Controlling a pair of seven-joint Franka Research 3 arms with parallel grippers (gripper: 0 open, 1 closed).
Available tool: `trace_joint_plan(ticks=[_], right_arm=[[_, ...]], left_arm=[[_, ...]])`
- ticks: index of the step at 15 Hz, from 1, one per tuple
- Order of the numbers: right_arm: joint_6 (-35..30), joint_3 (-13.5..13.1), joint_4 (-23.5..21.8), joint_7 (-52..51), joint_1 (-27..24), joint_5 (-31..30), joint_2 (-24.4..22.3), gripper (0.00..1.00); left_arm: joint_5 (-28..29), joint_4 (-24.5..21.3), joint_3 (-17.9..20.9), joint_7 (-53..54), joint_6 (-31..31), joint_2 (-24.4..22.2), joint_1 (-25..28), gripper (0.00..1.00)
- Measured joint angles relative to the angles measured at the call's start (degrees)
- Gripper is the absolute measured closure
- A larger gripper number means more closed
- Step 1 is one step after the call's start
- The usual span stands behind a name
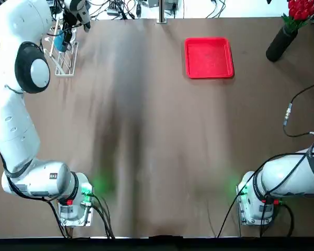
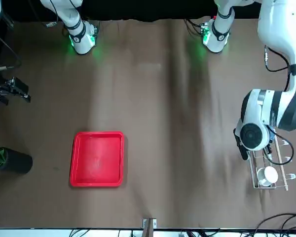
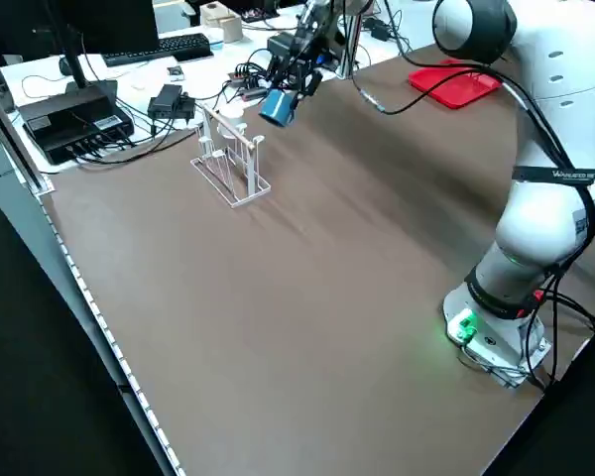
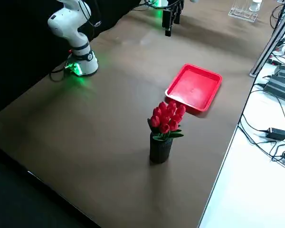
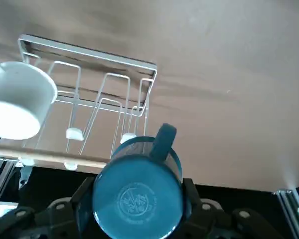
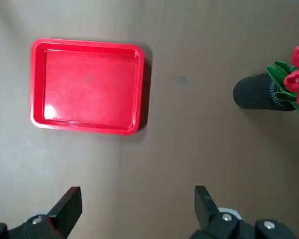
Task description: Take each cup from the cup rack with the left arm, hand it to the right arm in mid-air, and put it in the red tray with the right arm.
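Blue cup (image 5: 138, 196) is clamped bottom-on in the left pincer (image 5: 134, 199), handle toward the rack, lifted just above the cup rack (image 3: 230, 164) near the table's far left corner. White cup (image 5: 19, 99) hangs on a rack peg. Red tray (image 1: 209, 57) lies bare toward the far edge, right of centre, well apart from the rack. Right pincer (image 6: 134, 206) hangs above the table with fingers spread wide and nothing between them, looking down on the tray and the black vase of red flowers (image 6: 274, 89).

Step in hand, as judged: carry the blue cup clear of the pegs toward mid-table for the hand-over. To do it well, rise straight until the rim clears the wires, then present the cup's free side to the right pincer.
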Motion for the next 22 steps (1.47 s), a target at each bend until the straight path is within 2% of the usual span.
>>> trace_joint_plan(ticks=[3,7,11,14,16,19,20,22], right_arm=[[0.0,-0.1,0.0,0.0,0.0,-0.5,0.0,0.0],[-1.5,-0.1,0.9,2.1,0.0,-0.5,-0.1,0.0],[-3.5,-0.1,2.9,2.5,0.0,-0.5,-0.6,0.0],[-3.5,-0.1,3.1,2.5,0.0,-0.5,-0.6,0.0],[-3.6,-0.1,3.1,2.5,0.0,-0.5,-0.6,0.0],[-3.9,-0.1,3.1,2.5,0.0,-0.5,-0.6,0.0],[-4.1,-0.1,3.0,2.5,0.0,-0.5,-0.6,0.0],[-4.1,0.0,3.0,2.5,0.0,-0.5,-0.5,0.0]], left_arm=[[-8.3,0.2,-0.8,-4.1,-0.3,-2.5,-0.2,0.26],[-28.0,0.2,-0.8,-14.3,-0.4,-5.6,0.1,0.26],[-47.3,0.1,-1.2,-25.5,-0.4,-6.0,-0.5,0.26],[-57.7,0.1,-3.8,-32.9,0.5,-5.8,-0.8,0.26],[-62.8,0.0,-6.5,-37.9,3.3,-5.7,-0.8,0.26],[-70.4,0.0,-10.8,-44.6,10.8,-5.6,-1.0,0.26],[-76.3,-0.1,-13.6,-47.3,16.0,-5.3,-1.1,0.26],[-82.3,-0.2,-16.0,-48.5,21.3,-5.1,-1.1,0.26]])
